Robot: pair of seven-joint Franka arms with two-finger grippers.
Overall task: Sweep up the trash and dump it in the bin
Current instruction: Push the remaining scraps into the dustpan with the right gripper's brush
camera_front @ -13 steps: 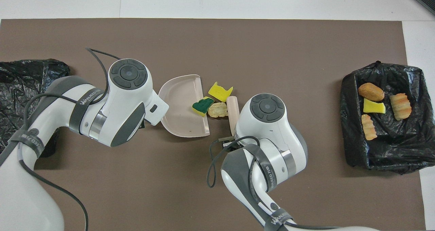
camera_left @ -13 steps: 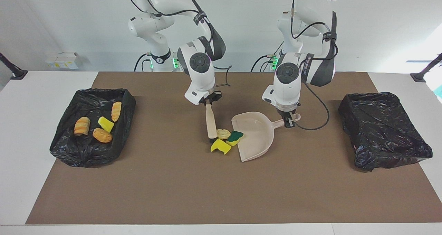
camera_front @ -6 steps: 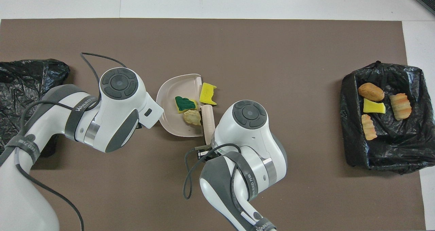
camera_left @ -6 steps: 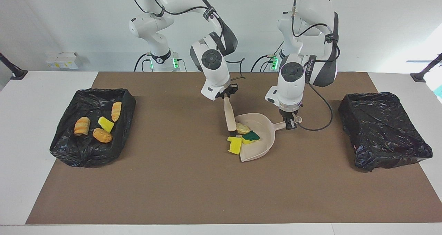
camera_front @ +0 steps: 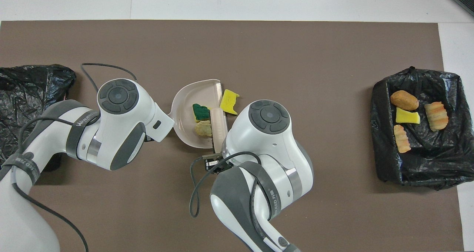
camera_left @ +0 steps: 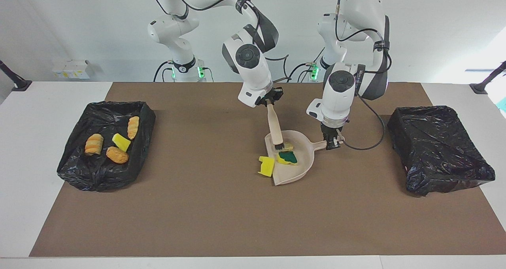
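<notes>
The beige dustpan point(camera_left: 297, 164) point(camera_front: 187, 96) lies on the brown mat, and my left gripper point(camera_left: 331, 141) is shut on its handle. My right gripper point(camera_left: 270, 102) is shut on the beige brush point(camera_left: 274, 125) point(camera_front: 219, 124), whose dark bristles stand inside the pan's mouth. Two pieces of trash sit in the pan: a green-and-yellow sponge point(camera_left: 288, 157) point(camera_front: 201, 111) and a tan chunk point(camera_left: 289, 146) point(camera_front: 203, 128). A yellow sponge bit point(camera_left: 267, 166) point(camera_front: 229, 102) lies on the mat just outside the pan's lip. In the overhead view the left wrist hides the left gripper.
A black-lined bin point(camera_left: 79, 174) point(camera_front: 381, 163) at the right arm's end of the table holds several trash pieces. A second black-lined bin point(camera_left: 438, 150) point(camera_front: 29, 89) stands at the left arm's end. Brown mat point(camera_left: 221, 213) stretches from the pan to the table edge farthest from the robots.
The right arm swept the brush toward the left arm's end, pushing the green sponge and tan chunk into the dustpan. The yellow bit slid up to the pan's lip and stayed outside.
</notes>
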